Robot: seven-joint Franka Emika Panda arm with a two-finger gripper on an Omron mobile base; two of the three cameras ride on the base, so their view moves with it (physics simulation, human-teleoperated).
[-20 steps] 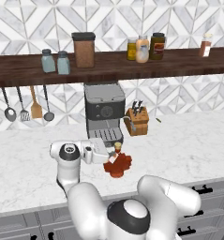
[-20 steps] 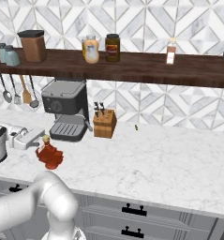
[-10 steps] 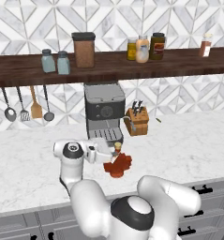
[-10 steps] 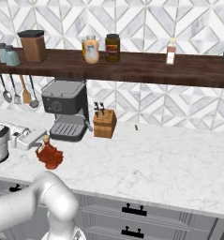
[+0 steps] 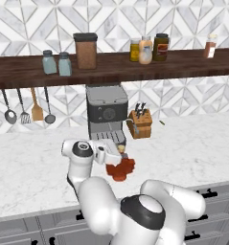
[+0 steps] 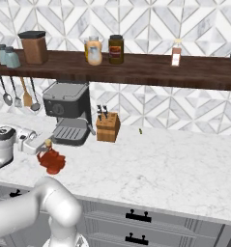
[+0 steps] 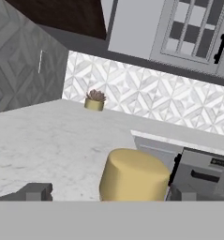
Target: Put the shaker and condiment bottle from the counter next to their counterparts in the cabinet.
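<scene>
Gripper (image 7: 104, 193) open around condiment bottle (image 5: 120, 169) neck, contact hidden, no grip yet.

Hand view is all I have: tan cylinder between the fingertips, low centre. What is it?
Observer: The stopper of the condiment bottle. The bottle stands upright on the counter, in front of the coffee machine.
Operator: Shaker done?
Observer: Looks so. A left shaker and a matching right shaker stand side by side near the left end of the shelf.
Operator: Where are the jars?
Observer: The jar cluster is further right on the shelf, roughly above the knife block.
</scene>
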